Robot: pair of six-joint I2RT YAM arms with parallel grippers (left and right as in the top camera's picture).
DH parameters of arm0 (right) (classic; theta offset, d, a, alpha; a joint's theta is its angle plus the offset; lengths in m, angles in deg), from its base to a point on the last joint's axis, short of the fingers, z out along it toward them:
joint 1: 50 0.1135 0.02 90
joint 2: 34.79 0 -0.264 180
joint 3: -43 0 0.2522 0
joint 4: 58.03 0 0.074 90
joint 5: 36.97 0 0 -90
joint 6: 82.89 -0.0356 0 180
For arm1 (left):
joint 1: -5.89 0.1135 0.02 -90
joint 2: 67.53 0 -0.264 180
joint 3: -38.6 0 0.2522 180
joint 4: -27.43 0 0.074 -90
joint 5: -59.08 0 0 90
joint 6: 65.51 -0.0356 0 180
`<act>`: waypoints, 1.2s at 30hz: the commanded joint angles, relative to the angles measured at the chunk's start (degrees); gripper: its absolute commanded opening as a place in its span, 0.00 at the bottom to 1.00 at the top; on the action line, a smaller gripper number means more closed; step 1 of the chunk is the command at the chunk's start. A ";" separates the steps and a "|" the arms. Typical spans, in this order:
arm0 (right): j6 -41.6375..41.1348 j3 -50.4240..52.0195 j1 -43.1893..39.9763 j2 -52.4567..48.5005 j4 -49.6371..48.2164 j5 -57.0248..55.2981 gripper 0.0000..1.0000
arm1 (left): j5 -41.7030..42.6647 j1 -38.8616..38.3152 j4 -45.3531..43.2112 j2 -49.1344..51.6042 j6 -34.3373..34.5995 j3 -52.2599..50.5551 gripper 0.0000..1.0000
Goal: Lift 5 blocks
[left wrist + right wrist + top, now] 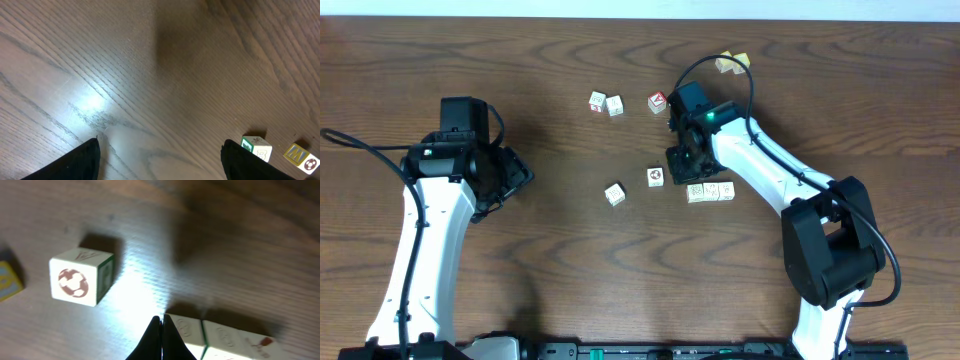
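Several whitish picture blocks lie on the wooden table. Two sit at the back (597,101) (615,105). One with a brown picture (655,177) (80,277) and another (614,194) (257,148) are near the middle. A short row of blocks (712,191) (220,337) lies to their right. My right gripper (683,178) (161,321) is shut and holds nothing, its tips just above the table near the row's left end. My left gripper (520,178) (160,152) stands open over bare wood, well left of the blocks.
A cube with a red-and-white top (657,101) sits just behind the right gripper. Two pale yellow cubes (730,63) lie at the back right. A block with a yellow W face (302,157) shows at the left wrist view's lower right corner.
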 commanded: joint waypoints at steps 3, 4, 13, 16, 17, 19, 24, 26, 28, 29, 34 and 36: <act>0.94 0.48 1.79 -0.50 2.64 5.46 0.01 | -0.28 0.24 0.15 -0.57 -0.33 1.01 0.78; 0.94 0.50 2.12 -0.50 3.21 5.46 0.01 | -0.31 0.24 0.15 -0.57 -0.33 1.01 0.78; -3.34 3.65 4.85 -0.50 1.07 -1.31 0.01 | -0.31 0.24 0.15 -0.57 -0.33 1.01 0.78; -4.57 4.52 4.85 -0.52 -0.52 -2.54 0.01 | -0.28 0.24 0.15 -0.57 -0.33 1.01 0.78; -5.03 4.52 4.85 -0.50 -0.70 -3.45 0.01 | -0.28 0.24 0.15 -0.57 -0.33 1.01 0.78; -5.97 4.52 4.85 -0.52 -0.96 -5.68 0.01 | -0.31 0.24 0.15 -0.57 -0.33 1.01 0.78; -7.41 4.52 4.85 -0.52 -1.11 -8.81 0.01 | -0.31 0.24 0.15 -0.57 -0.33 1.01 0.78; -7.43 4.52 4.85 -0.52 -1.27 -8.76 0.01 | -0.31 0.24 0.15 -0.57 -0.33 1.01 0.78; -7.43 4.52 4.85 -0.52 -1.42 -8.76 0.01 | -0.31 0.24 0.15 -0.57 -0.33 1.01 0.78; -7.48 4.52 4.85 -0.52 -1.46 -8.76 0.01 | -0.28 0.24 0.15 -0.57 -0.33 1.01 0.78; -8.09 4.57 4.85 -0.52 -1.68 -9.01 0.01 | -0.31 0.24 0.15 -0.57 -0.33 1.01 0.78; -8.09 4.57 4.85 -0.52 -1.84 -9.44 0.01 | -0.31 0.24 0.15 -0.57 -0.33 1.01 0.78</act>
